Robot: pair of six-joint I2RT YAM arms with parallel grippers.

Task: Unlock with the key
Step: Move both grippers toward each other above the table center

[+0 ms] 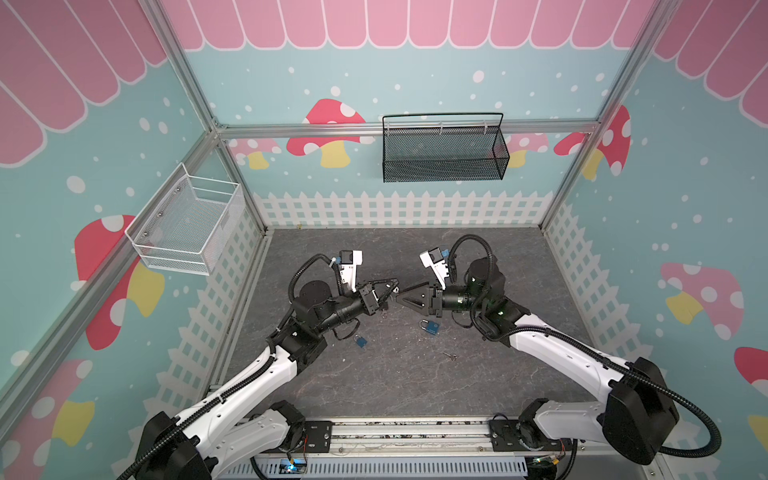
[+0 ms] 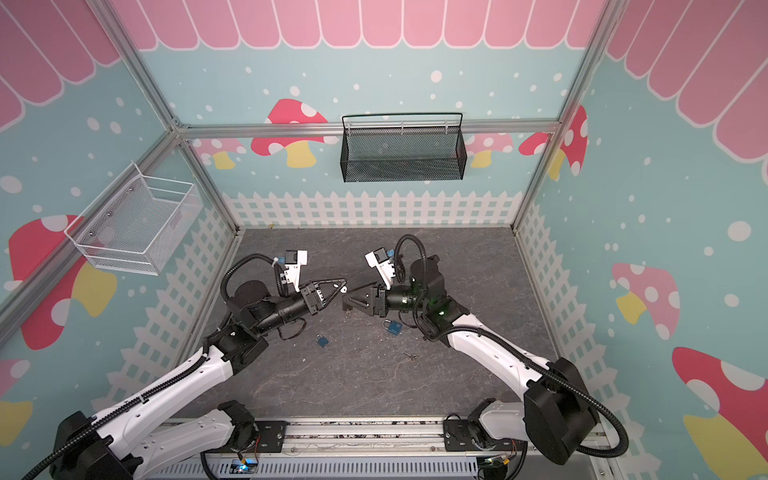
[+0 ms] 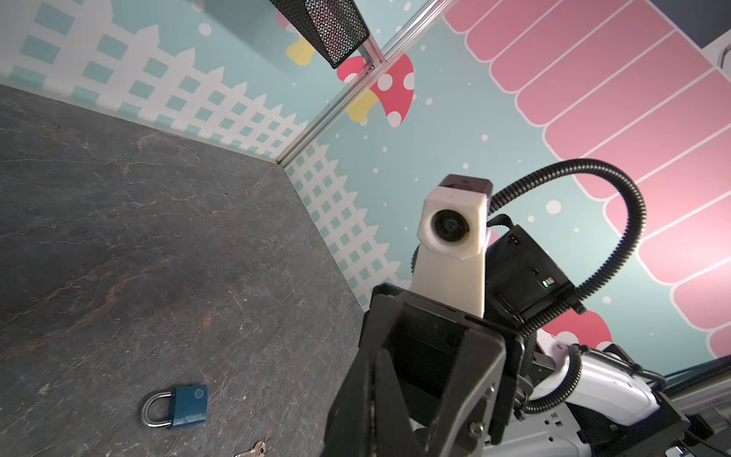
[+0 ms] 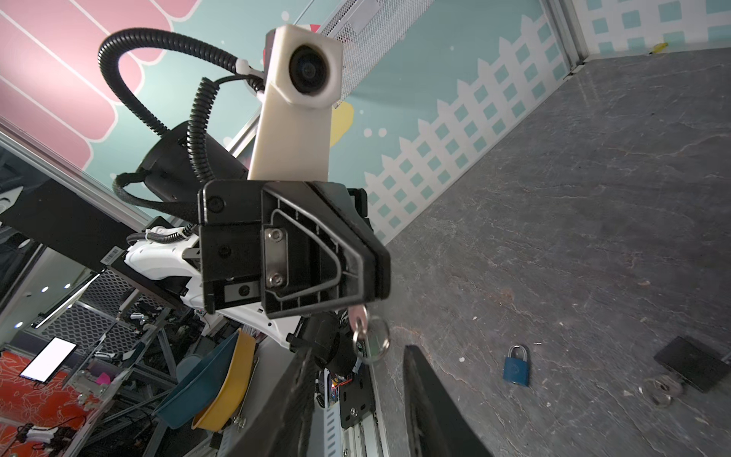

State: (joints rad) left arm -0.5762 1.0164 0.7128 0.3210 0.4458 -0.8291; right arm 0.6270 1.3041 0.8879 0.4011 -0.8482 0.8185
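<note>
Steel key (image 4: 358, 316), light, stiff, likely slick, hangs pinched in the left gripper (image 4: 372, 296). Its flat head looks the best hold; right gripper (image 1: 404, 296) is closing.

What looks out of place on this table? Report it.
Nothing spilled or broken. Odd: the left gripper pinches a key in mid-air, ring dangling, while the left blue padlock and right blue padlock lie flat, unheld. A second key lies loose.
</note>
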